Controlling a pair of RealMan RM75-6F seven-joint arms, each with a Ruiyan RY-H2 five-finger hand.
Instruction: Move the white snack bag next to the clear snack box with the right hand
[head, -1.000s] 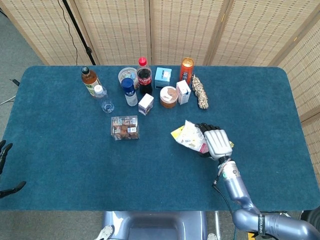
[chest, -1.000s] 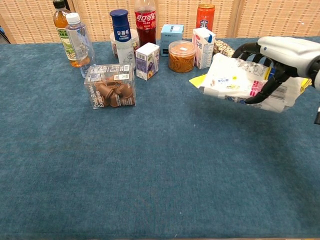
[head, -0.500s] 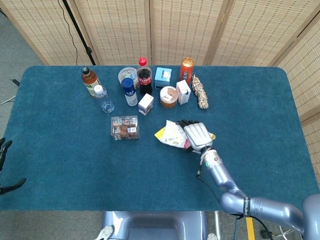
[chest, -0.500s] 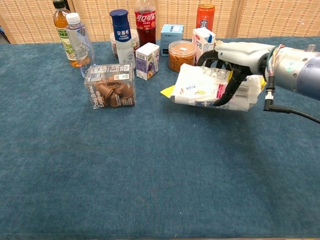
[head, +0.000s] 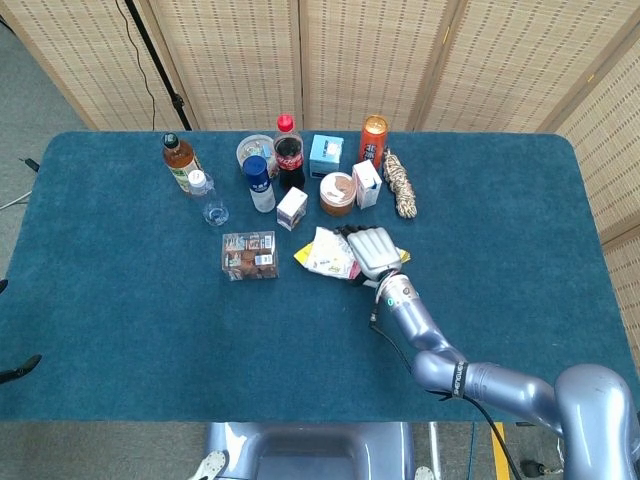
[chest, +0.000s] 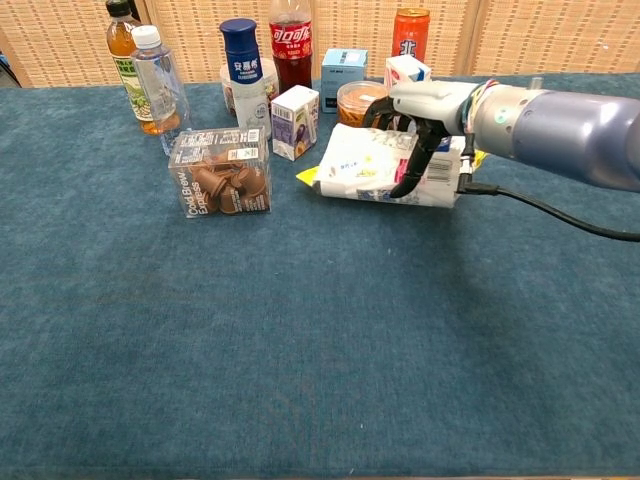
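I am holding the white snack bag (chest: 375, 168) in the right robot hand (chest: 425, 112), whose dark fingers (chest: 412, 172) are curling over the top of the bag and down its near face, so the grip is clamped on the bag from above. In the head view the same robot hand (head: 372, 247) is sitting over the right half of the bag (head: 325, 254). The left robot hand is just showing at the left edge of the head view.

I judge this to be the carry step, close to its end: the bag is just right of the clear snack box (chest: 220, 172) with a small strip of blue desk (chest: 300, 330) between them, not touching. I cannot tell for sure whether the bag's underside is already resting on the desk or hanging just over it; it looks very low.

The bag's long axis is running left to right across the desk, roughly in line with the front face of the clear snack box. Its yellow-edged end (chest: 308, 176) is pointing left toward the box, and the barcode end is pointing right under my palm. The bag is tilting slightly, left end lower.

Next, I think I am needing a short lowering until the bag is settling flat, then a gentle spreading of the fingers and a lift straight up, so the crinkly film is not dragging along. The small white carton (chest: 294, 121) and the orange-lidded tub (chest: 362, 110) are standing just behind, so I should be avoiding any drift toward the back.
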